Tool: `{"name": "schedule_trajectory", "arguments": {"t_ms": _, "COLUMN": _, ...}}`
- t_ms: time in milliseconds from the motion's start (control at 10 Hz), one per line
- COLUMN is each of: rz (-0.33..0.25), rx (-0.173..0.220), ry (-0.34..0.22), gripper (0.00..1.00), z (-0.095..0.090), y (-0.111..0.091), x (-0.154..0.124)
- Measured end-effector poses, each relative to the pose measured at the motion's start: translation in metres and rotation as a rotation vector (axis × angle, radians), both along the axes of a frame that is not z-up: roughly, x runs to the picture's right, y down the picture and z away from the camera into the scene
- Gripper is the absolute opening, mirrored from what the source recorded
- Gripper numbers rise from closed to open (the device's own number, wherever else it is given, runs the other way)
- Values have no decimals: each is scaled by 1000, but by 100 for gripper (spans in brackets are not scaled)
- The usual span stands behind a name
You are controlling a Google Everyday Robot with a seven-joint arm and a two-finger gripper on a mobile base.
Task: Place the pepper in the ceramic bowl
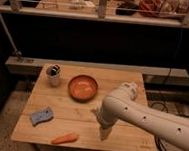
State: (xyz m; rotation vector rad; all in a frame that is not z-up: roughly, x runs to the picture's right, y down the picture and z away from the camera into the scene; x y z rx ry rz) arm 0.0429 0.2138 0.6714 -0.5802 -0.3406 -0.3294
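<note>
Pepper (pixel 65 138) lay flat near the front edge of the table (pixel 84 118), not in the bowl (pixel 70 86), which sat well apart toward the back centre. My gripper (pixel 104 134) hung pointing down over bare wood, right of the pepper, near it but not touching. Open or closed: could not tell. Blue sponge (pixel 42 116) lay left of the pepper; grey cup (pixel 53 76) stood just left of the bowl.
</note>
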Motion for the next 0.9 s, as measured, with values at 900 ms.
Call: {"name": "schedule_trajectory", "arguments": {"t_ms": 900, "rz": -48, "rx": -20, "ry": -121, "gripper": 80, "z": 12, "y": 17, "x": -63}}
